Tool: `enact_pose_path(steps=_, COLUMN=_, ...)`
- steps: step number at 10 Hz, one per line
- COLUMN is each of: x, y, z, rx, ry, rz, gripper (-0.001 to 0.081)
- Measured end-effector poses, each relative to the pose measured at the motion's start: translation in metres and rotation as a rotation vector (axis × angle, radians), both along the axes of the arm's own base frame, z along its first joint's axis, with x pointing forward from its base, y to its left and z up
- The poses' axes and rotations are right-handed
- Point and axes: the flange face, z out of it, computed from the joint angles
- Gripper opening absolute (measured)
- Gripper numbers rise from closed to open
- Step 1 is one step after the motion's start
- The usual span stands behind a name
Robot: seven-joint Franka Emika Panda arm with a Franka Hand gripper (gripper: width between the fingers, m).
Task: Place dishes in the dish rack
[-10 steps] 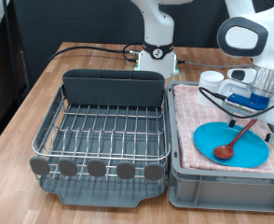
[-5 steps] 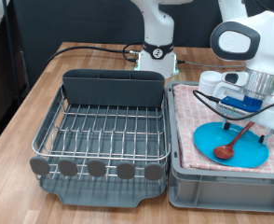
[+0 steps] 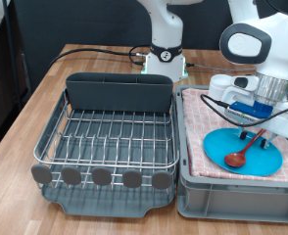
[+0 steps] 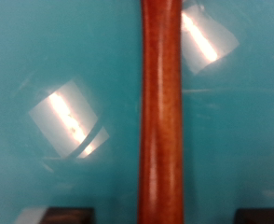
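At the front of the desk [image 3: 26, 117], the dish rack [image 3: 110, 137] stands with no dish showing on its wire grid, its round tabs facing the camera and its tall back wall behind. Just beside it, on the exterior view's right, the grey bin [image 3: 232, 191] lined with pink checked cloth [image 3: 198, 127] carries the light-blue plate [image 3: 217, 147], with the wooden spoon [image 3: 244, 149] lying across it. The hand [image 3: 256, 122] is low over the spoon's handle [image 4: 161, 112], which runs straight down the middle of the wrist view against the plate [image 4: 62, 56]; dark finger ends [image 4: 67, 215] peek in on either side, spread apart and not closed on it. A good grasp probably means staying centred on the handle and squeezing squarely so the spoon does not roll off the glossy plate. A white cup can be made out on the cloth, behind the gripper.
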Motion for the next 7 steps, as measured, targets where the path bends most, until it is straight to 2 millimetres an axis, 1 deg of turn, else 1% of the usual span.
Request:
enact_pose_path(steps=1, x=0.001, y=0.0, z=0.001, rx=-0.004, ry=0.0, rz=0.0, gripper=0.0356)
enact_pose_path(steps=2, x=0.001, y=0.0, z=0.001, rx=-0.006, ry=0.0, rz=-0.001, gripper=0.0178)
enact_pose_path(steps=3, x=0.002, y=0.0, z=0.001, rx=-0.007, ry=0.0, rz=0.0, gripper=0.0178)
enact_pose_path(steps=4, x=0.002, y=0.001, z=0.003, rx=-0.007, ry=0.0, rz=0.001, gripper=0.009)
enact_pose_path(steps=6, x=0.003, y=0.004, z=0.015, rx=-0.014, ry=0.009, rz=0.0, gripper=0.009)
enact_pose_path(steps=7, x=0.002, y=0.007, z=0.026, rx=-0.021, ry=0.014, rz=-0.003, gripper=0.009)
